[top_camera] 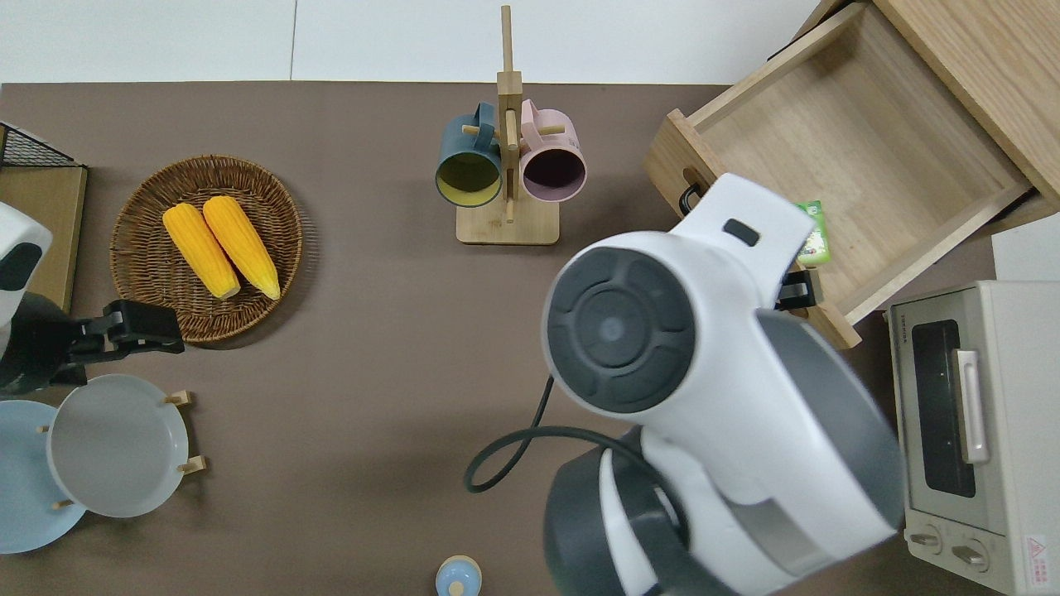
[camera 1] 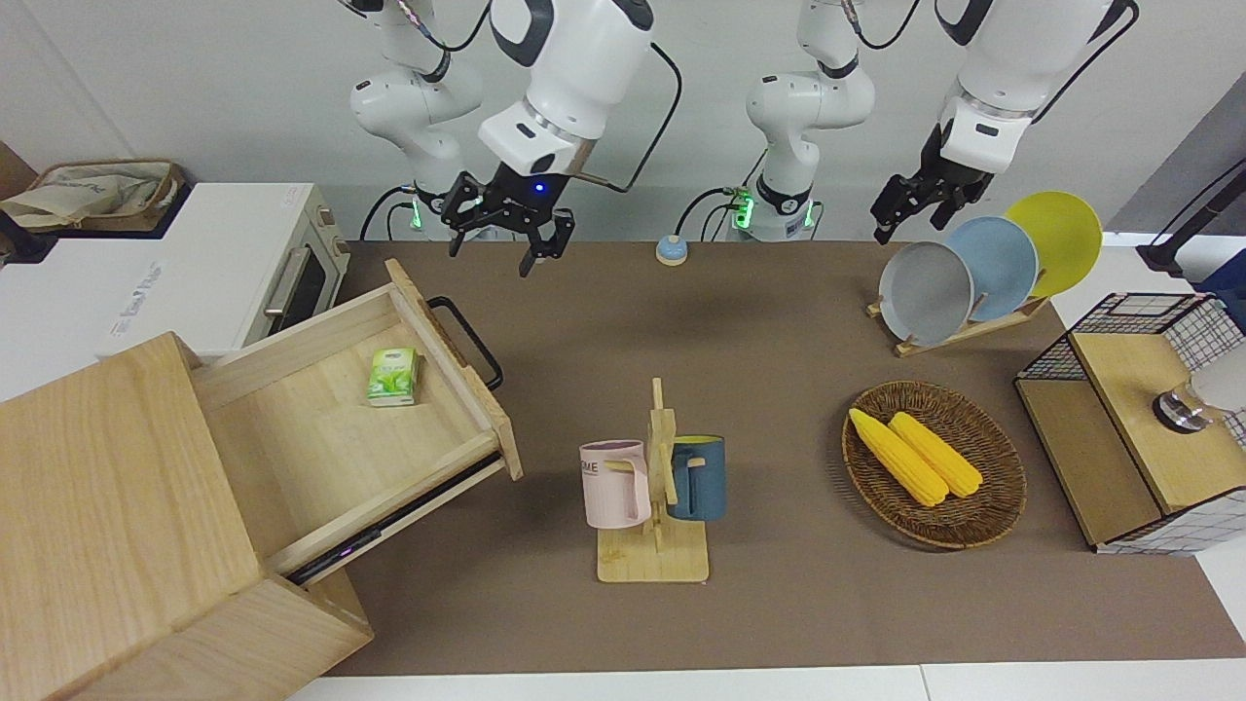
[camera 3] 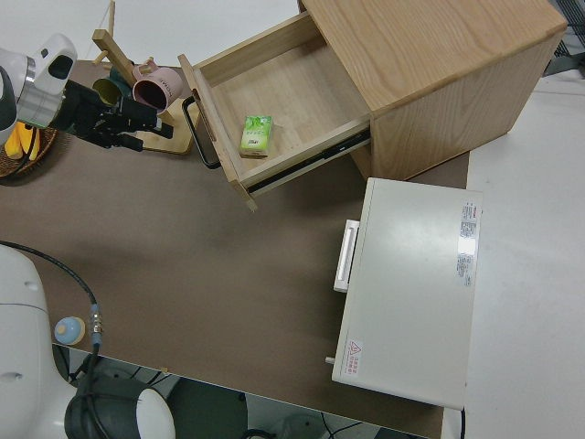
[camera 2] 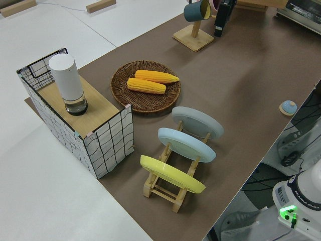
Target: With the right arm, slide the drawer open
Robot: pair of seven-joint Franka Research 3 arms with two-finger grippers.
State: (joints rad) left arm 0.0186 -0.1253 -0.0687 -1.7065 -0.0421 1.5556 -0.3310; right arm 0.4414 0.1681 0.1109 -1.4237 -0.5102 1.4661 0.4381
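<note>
The drawer (camera 1: 292,428) of the pale wooden cabinet (camera 1: 107,526) stands pulled far out, its black bar handle (camera 1: 469,336) toward the table's middle. A green packet (camera 1: 392,377) lies inside it. My right gripper (camera 1: 504,243), with its blue light on, hangs open in the air with nothing between its fingers, clear of the handle. In the overhead view the right arm covers it; only a black part shows by the drawer front's corner (top_camera: 832,327) nearer to the robots. The right side view shows the right gripper (camera 3: 139,130) raised, clear of the handle (camera 3: 195,128). My left gripper (camera 1: 910,222) is parked, open.
A white toaster oven (camera 1: 292,273) stands beside the drawer, nearer to the robots. A mug rack (camera 1: 654,487) with two mugs stands mid-table. Toward the left arm's end are a basket (camera 1: 983,506) with corn, a plate rack (camera 1: 959,331) and a wire-mesh box (camera 1: 1129,419). A small bell (camera 1: 672,250) sits near the robots.
</note>
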